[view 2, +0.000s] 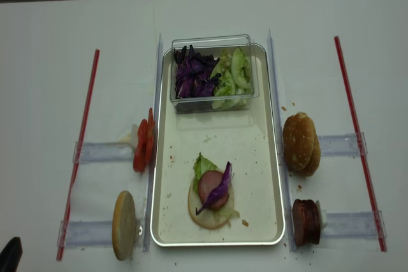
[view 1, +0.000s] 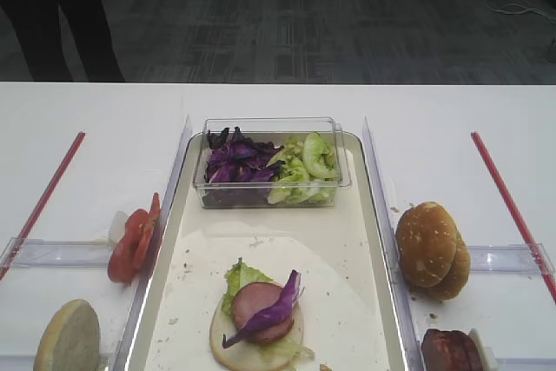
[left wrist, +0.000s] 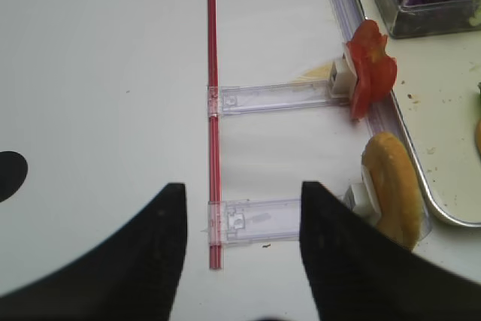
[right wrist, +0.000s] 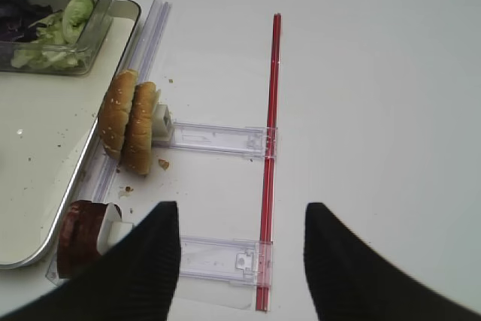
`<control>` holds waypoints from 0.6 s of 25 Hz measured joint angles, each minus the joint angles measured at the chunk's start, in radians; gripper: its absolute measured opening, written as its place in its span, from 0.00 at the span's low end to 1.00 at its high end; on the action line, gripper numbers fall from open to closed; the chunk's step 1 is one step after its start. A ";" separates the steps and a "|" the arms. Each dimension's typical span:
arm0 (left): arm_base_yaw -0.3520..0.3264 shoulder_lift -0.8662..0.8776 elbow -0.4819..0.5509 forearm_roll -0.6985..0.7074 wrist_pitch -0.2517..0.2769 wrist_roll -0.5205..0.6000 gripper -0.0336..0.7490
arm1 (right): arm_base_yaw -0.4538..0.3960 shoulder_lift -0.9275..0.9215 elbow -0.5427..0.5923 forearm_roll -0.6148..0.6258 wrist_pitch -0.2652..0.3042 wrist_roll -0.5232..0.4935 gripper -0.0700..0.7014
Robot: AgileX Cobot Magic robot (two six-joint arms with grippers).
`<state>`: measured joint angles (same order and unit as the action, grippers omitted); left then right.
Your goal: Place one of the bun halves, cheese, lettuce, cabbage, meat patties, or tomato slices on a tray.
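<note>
Nearest me, both black grippers hang over bare white table, jaws part open and holding nothing: the left gripper (left wrist: 237,253) by a red strip, the right gripper (right wrist: 242,257) likewise. On the long silver metal tray (view 1: 383,241) sits a pale bun half (view 1: 257,336) stacked with green ruffled lettuce (view 1: 241,277), a pinkish round meat patty (view 1: 261,306) and a dark purple cabbage strip (view 1: 276,308). Left of the tray stand red tomato slices (view 1: 132,241); right, seeded brown bun halves (view 1: 432,249). Farther back, a clear plastic tub (view 1: 269,162) of greens rests on the tray.
</note>
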<state>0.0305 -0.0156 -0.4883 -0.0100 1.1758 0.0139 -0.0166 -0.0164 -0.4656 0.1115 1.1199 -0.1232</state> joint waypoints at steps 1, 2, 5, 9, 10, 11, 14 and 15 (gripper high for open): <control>0.000 0.000 0.000 0.000 0.000 0.000 0.50 | 0.000 0.000 0.000 0.000 0.000 0.000 0.59; 0.000 0.000 0.000 0.000 0.000 0.000 0.50 | 0.000 0.000 0.000 0.000 0.000 0.000 0.59; 0.000 0.000 0.000 0.000 0.000 0.000 0.50 | 0.000 0.000 0.000 0.000 0.000 0.000 0.59; 0.000 0.000 0.000 0.000 0.000 0.000 0.50 | 0.000 0.000 0.000 0.000 0.000 0.000 0.59; 0.000 0.000 0.000 0.000 0.000 0.000 0.50 | 0.000 0.000 0.000 0.000 0.000 0.000 0.59; 0.000 0.000 0.000 0.000 0.000 0.000 0.50 | 0.000 0.000 0.000 0.000 0.000 0.000 0.59; 0.000 0.000 0.000 0.000 0.000 0.000 0.50 | 0.000 0.000 0.000 0.000 0.000 0.000 0.59; 0.000 0.000 0.000 0.000 0.000 0.000 0.50 | 0.000 0.000 0.000 0.000 0.000 0.000 0.59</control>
<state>0.0305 -0.0156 -0.4883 -0.0100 1.1758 0.0139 -0.0166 -0.0164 -0.4656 0.1115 1.1199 -0.1232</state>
